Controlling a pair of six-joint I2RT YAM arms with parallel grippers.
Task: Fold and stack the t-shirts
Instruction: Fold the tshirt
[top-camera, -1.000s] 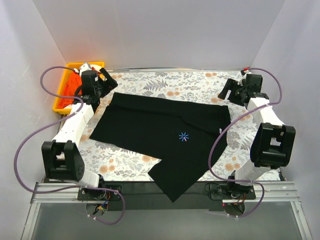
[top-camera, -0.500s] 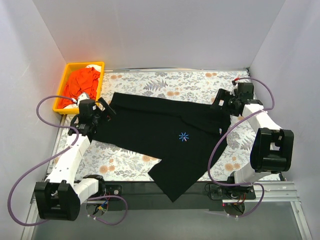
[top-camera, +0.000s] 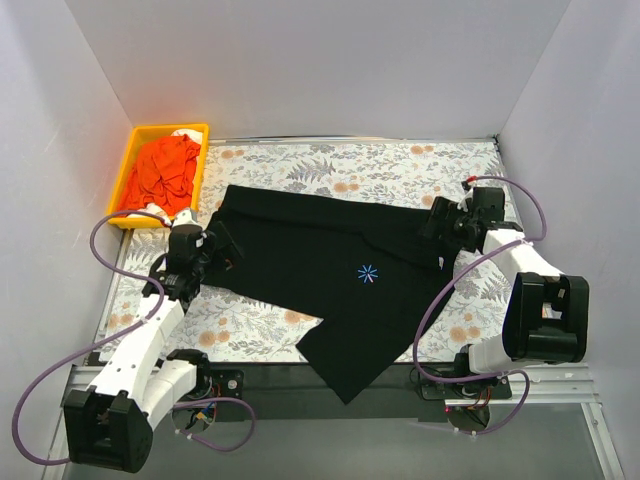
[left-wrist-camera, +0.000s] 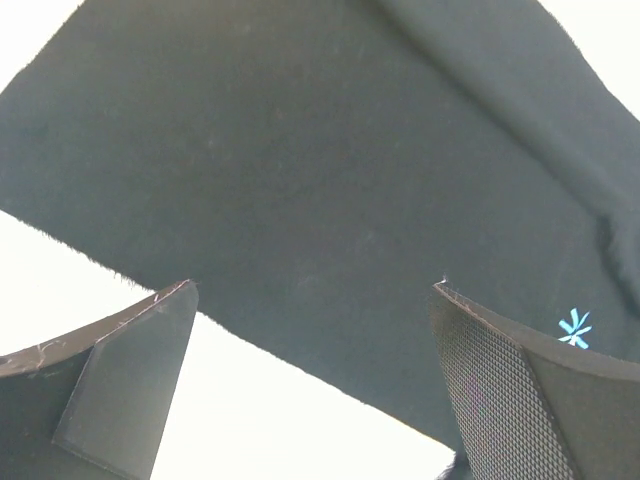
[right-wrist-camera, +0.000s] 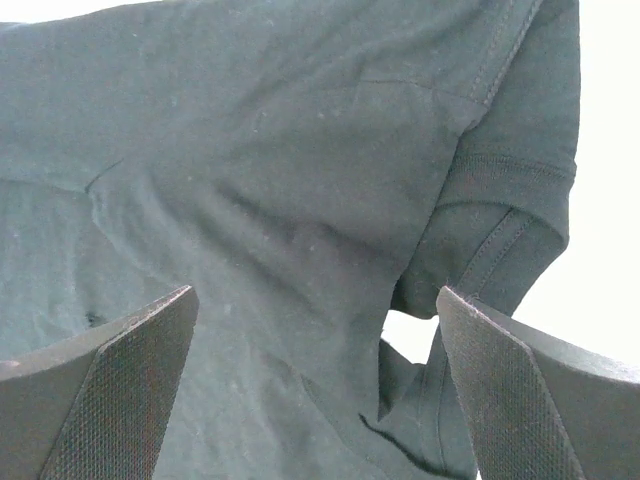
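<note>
While the black t-shirt (top-camera: 300, 250) lies spread out and almost flat on the flowered worktop (top-camera: 350, 165), both arms reach over it from opposite sides. The shirt sits a little slanted in the middle of the worktop, and one corner of it comes down to the near edge. A small blue starburst print (top-camera: 368, 273) shows on the cloth, right of the middle.

At the left edge of the shirt is the left pincer (top-camera: 220, 247). Its wrist view shows the two fingers (left-wrist-camera: 125, 375) standing wide apart, with nothing between them. Below them are only the black cloth and its straight edge against the bright worktop.

At the right edge of the shirt, near the far corner, is the right pincer (top-camera: 440, 222). It is also wide and holds nothing. In its wrist view I see a short sleeve (right-wrist-camera: 510, 230) with its stitched hem, partly folded over itself, and some soft wrinkles in the cloth beside it.

Further out, at the far left corner of the worktop, stands a yellow tray (top-camera: 135, 150). Inside it lies crumpled orange cloth (top-camera: 165, 170). I cannot tell what kind of garment it is.
</note>
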